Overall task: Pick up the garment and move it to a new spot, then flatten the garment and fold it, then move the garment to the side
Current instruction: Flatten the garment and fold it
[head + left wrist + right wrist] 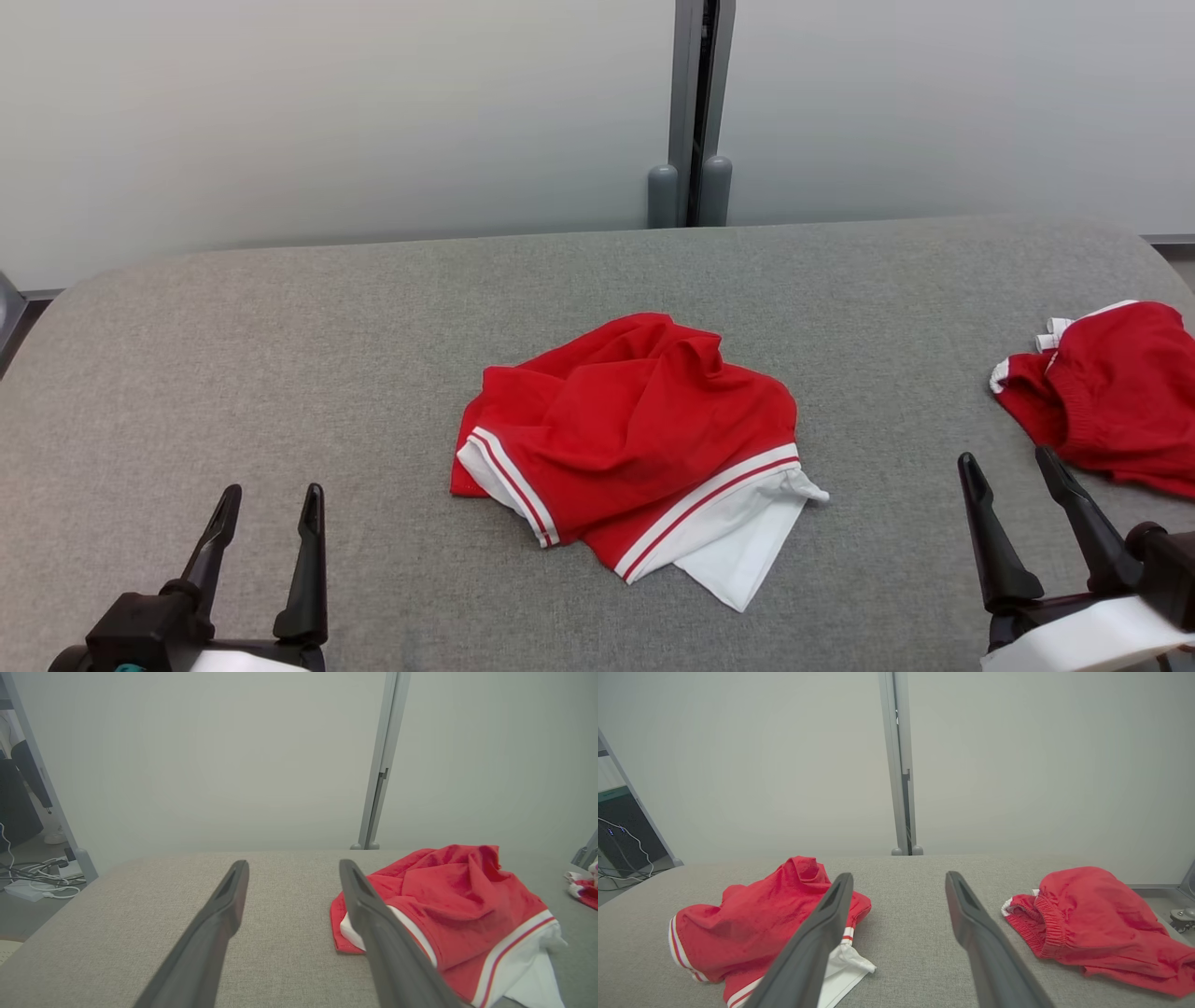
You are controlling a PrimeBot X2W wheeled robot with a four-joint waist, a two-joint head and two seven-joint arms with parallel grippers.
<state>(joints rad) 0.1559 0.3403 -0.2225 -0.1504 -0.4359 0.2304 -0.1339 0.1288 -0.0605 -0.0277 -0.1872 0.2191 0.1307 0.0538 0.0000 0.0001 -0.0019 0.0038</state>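
Grey cloth covers the table (280, 327), and the garment (635, 439) lies crumpled at its middle, red with white hems. We judge the risk to be the red heap (1111, 392) at the right edge: our right gripper (1005, 455), jaws apart and empty, sits just beside it and could snag it. Our left gripper (273, 489) is likewise spread, holding nothing. Our right wrist view shows that heap's elastic band (1048, 919); the left shows floor cables (35, 873).

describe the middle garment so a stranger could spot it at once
On the grey table, look at its middle. The crumpled red garment there has white-striped hems and a white flap; the red heap at the right edge has an elastic waistband.
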